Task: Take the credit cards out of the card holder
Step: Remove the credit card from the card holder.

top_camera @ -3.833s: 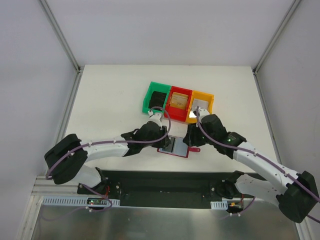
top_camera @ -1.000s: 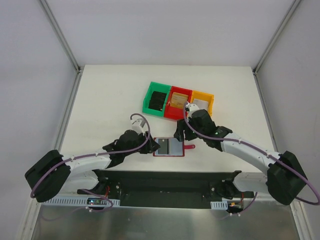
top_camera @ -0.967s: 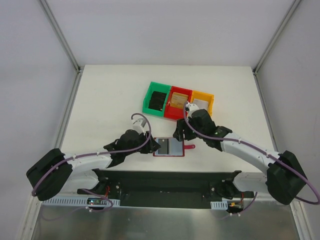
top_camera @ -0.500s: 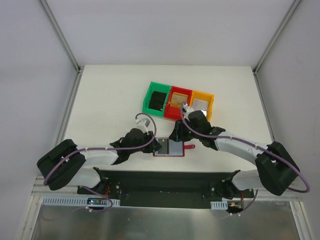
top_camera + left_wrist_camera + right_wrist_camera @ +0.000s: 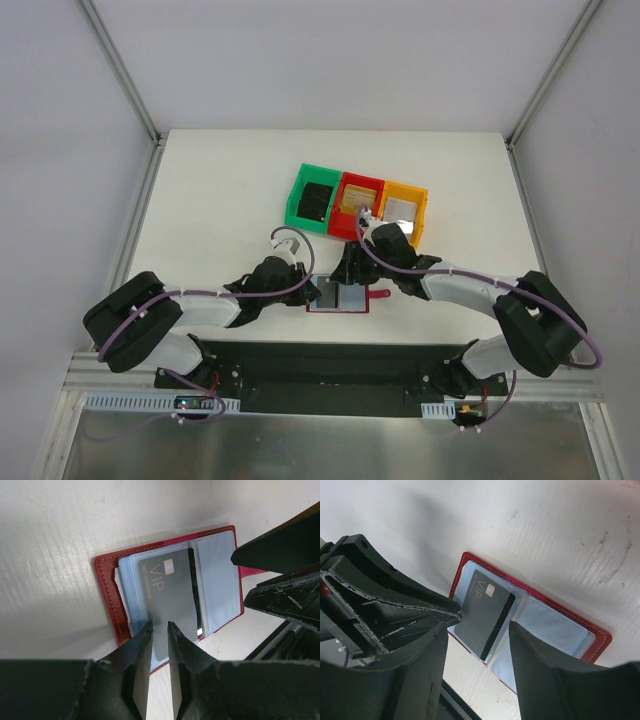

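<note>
**Grey card sitting in the open holder, left gripper narrowed over its edge**

The card holder (image 5: 107,597) is lying open and flat on the counter (image 5: 55,535), at 6 o'clock from the red bin (image 5: 358,205) seen from above. A dark grey VIP card (image 5: 170,590) is sitting in the holder's 9 o'clock pocket, looking slightly askew and partly out of the blue-grey sleeve.

The left gripper (image 5: 160,630) is hovering at the card's near edge with its fingers drawn almost together, showing only a thin slit. I cannot tell whether it is pinching or even touching the card. The right gripper (image 5: 479,627) is standing spread wide over the holder, holding nothing.

I am judging the card to be light, stiff, thin and slick. Lying flush like this, it is giving little to grab from above. Taking it by the exposed short edge, or dragging it outward first, looks the better hold. The holder looks soft and light, so it is likely to travel with the card unless its empty 3 o'clock half is being pinned.
</note>
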